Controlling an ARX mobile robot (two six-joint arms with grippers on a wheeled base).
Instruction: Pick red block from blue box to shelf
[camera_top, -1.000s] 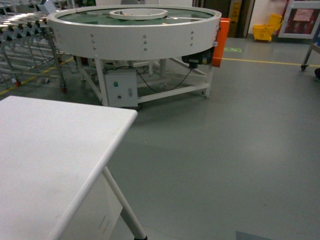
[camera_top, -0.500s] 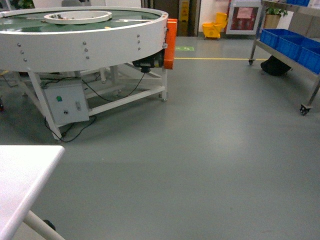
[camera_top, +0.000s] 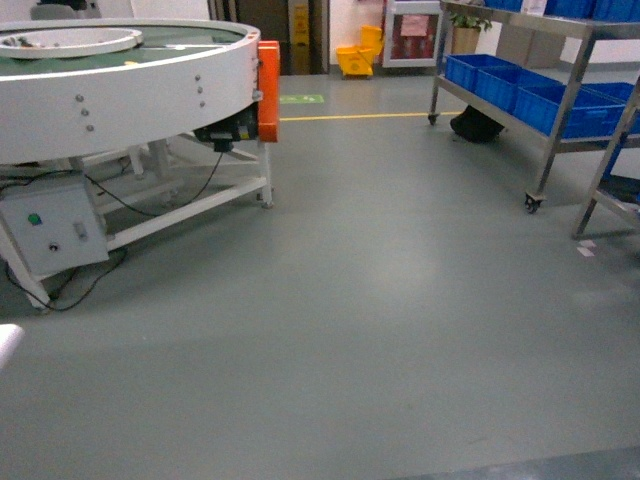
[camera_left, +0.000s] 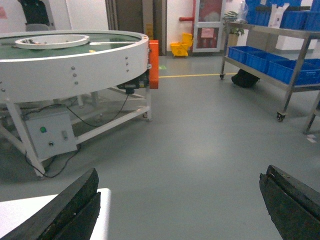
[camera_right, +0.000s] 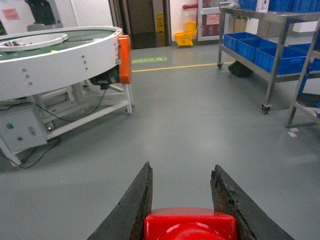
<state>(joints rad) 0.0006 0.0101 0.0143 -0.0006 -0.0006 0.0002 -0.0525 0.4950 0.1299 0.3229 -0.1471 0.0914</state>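
— While the right gripper (camera_right: 182, 200) points out over the grey floor (camera_top: 380, 330), what sits between its dark fingers (camera_right: 131, 205)?

— The red block (camera_right: 190, 225), pinched at the near bottom edge of the right wrist view, a finger against each of its sides. Only its top face shows.

— And the left gripper (camera_left: 182, 200)?

— Spread wide with nothing in it. One black finger shows at the near left and the other at the near right of its own view, with bare floor between them. Under the left finger lies a white corner, probably a tabletop edge (camera_left: 102, 215), though too little of it shows to be sure.

— Where is the shelf (camera_top: 560, 110)?

— At the far right in the head view, well apart from both grippers: a steel rack on castors, with blue bins (camera_top: 520, 85) along its lower rail. The same rack stands at the far right in both wrist views.

— What fills the left side?

— A big round white conveyor table (camera_top: 120, 85) with an orange panel (camera_top: 268, 90) on its right edge, a grey control box (camera_top: 50, 225) beneath it, and black cables trailing on the floor. A yellow mop bucket (camera_top: 358, 60) stands far back.
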